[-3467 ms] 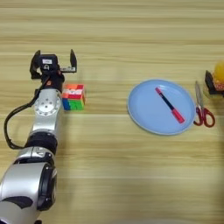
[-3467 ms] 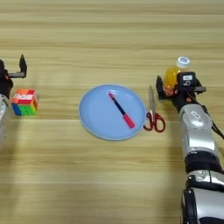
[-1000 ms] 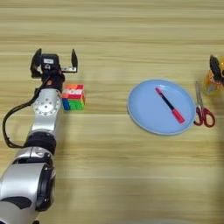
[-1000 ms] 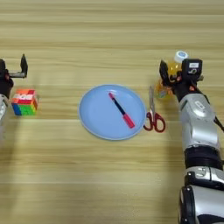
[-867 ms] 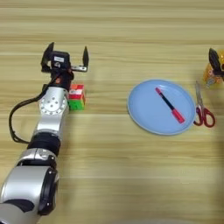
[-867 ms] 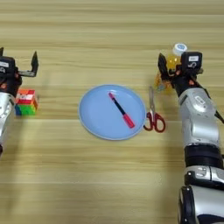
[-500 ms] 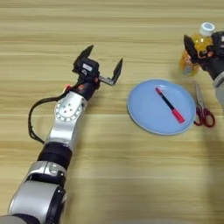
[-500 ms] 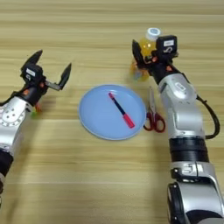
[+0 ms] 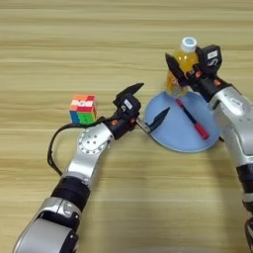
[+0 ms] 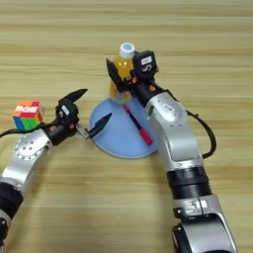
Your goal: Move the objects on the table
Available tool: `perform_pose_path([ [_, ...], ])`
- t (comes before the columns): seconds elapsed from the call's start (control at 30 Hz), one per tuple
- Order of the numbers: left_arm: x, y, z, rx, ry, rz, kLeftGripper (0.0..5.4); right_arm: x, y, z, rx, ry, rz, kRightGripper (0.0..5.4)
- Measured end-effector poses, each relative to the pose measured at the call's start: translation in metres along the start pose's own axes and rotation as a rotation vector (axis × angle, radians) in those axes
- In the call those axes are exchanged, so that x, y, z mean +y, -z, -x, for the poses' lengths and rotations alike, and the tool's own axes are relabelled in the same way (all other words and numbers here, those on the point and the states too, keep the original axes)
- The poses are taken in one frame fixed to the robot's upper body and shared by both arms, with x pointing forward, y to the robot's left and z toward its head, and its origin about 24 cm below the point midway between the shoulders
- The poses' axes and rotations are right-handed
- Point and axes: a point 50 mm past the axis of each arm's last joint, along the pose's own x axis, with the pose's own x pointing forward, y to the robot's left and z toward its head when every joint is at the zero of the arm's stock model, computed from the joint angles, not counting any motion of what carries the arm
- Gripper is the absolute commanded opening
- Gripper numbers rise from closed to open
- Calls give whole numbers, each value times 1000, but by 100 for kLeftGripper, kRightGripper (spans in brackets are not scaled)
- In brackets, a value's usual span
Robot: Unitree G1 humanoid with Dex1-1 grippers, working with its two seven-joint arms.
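Upper right of centre, your right end effector [image 9: 182,74] is pinching the bottle [image 9: 181,65] over the plate [image 9: 173,129]; your left end effector [image 9: 147,105] is hovering spread at its left rim.

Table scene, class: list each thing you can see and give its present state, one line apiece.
Small white-capped bottle of orange drink: upright, capped, held above plate's far edge.
Round light-blue plate: flat on table.
Red-and-black pen: lying on plate.
Multicoloured puzzle cube: resting on table.
Left end effector: open, at plate's left rim.
Right end effector: gripping bottle.
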Motion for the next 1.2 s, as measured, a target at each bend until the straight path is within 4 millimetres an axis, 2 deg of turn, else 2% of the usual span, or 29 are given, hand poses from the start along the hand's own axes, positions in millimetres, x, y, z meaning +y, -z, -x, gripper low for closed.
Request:
perform_pose_path([
  [0.3,-1,-5,-2,-25,2,-4,540,27,12,-1,35,-99,-23,351],
  [0.67,2,-6,-1,-32,-14,7,540,44,24,3,72,-155,-38,351],
  [0.9,3,0,2,-10,-25,26,540,48,22,2,64,-168,-39,351],
  [1.2,3,6,3,15,-25,39,540,55,8,1,1,-184,-38,350],
])
